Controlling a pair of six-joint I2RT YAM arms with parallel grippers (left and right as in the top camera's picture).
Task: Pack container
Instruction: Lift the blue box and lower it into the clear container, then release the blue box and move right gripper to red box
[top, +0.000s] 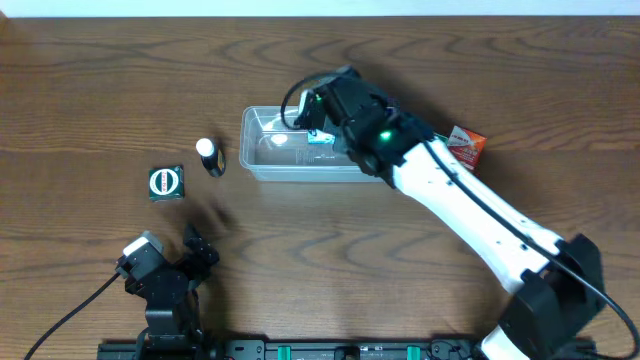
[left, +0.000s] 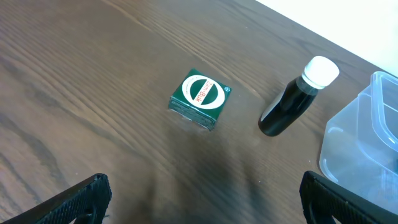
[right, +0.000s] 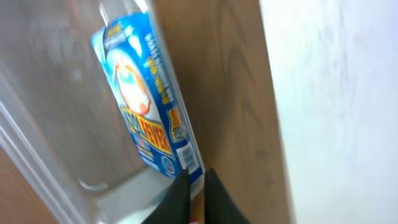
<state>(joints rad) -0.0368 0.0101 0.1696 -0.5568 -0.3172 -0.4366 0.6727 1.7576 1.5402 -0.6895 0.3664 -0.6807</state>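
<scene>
- My right arm (top: 470, 205): white links, black joints, one green light (top: 384, 137).
- My left arm (top: 165, 290): mostly black, with a black cable (top: 70, 316).
- My left pincer fingers (left: 81, 198): black, finely textured.

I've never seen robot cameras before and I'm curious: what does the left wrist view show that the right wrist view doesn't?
Only the left wrist view: a green box, a dark bottle with a white cap a little apart from it, and the left pincer, open. Only the right wrist view: a blue packet inside the tub, with the right pincer apparently shut on its end. Both: the clear tub and the wooden table.
</scene>
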